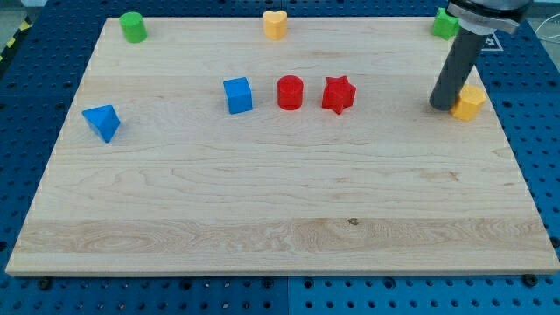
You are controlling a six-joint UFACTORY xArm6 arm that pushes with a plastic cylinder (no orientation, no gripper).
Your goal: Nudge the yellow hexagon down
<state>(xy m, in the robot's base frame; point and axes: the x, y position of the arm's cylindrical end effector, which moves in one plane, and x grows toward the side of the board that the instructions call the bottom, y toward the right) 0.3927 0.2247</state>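
The end effector is a plain rod with nothing to open or close; its tip [440,105] is set on the worktop [262,201] near the view's right edge. The yellow hexagon [469,102] is seen immediately to the tip's right, touching it or nearly so, at about the same height in the view. The step in hand is judged to be positioning, since the tip is placed beside the block, not above it. For a downward nudge, the tip would have to be taken round to the hexagon's top side and then drawn toward the view's bottom. A green block [444,24] is found above the tip. The red star [338,94], red cylinder [290,92] and blue cube [237,94] are ranged well apart to its left.
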